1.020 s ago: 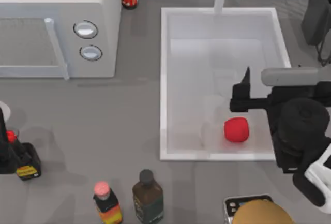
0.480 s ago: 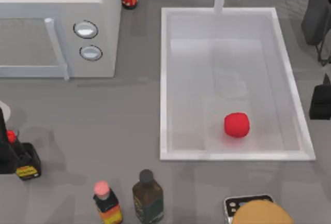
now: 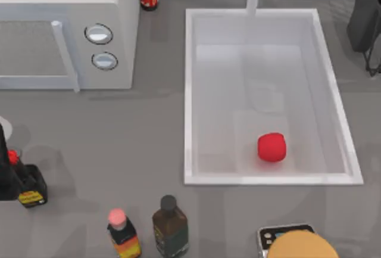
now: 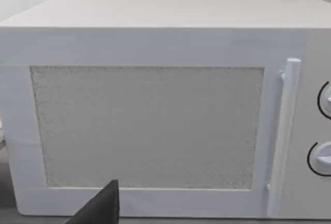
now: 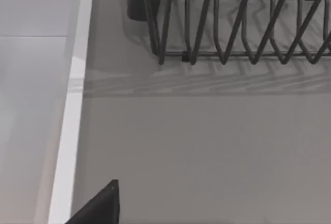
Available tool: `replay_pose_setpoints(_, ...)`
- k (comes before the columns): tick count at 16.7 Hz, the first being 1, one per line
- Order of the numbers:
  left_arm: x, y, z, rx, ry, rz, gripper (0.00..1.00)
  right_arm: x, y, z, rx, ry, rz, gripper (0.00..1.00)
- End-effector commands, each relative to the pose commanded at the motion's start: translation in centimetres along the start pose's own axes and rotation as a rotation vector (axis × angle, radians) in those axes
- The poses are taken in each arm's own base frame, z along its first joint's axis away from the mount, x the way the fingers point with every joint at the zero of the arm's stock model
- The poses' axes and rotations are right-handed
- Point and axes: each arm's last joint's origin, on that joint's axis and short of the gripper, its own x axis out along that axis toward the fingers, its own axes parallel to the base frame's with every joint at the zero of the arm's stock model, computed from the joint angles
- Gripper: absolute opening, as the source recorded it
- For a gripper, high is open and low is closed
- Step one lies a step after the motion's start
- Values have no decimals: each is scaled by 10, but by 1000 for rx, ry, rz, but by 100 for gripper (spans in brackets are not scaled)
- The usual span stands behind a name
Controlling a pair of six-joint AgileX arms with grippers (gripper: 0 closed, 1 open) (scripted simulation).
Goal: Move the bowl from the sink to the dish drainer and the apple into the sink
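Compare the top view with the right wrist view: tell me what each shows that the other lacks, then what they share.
Top view: the small bright red apple lying inside the large white rectangular sink, the white microwave, and several bottles along the near edge.

Right wrist view: the dark wire dish drainer seen close up, its bars standing on the grey counter.

Both: the sink's raised white rim and the grey counter.
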Motion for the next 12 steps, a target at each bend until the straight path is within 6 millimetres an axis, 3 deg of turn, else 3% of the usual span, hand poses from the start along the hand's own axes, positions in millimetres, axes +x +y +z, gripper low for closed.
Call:
replay_pose_setpoints(7, 0, 0, 0, 0, 0, 0, 100, -40, -12, 7, 55, -246, 31, 100)
replay_pose_setpoints(12, 0, 0, 0, 0, 0, 0, 100, -56, -12, 4, 52, -350, 96, 100)
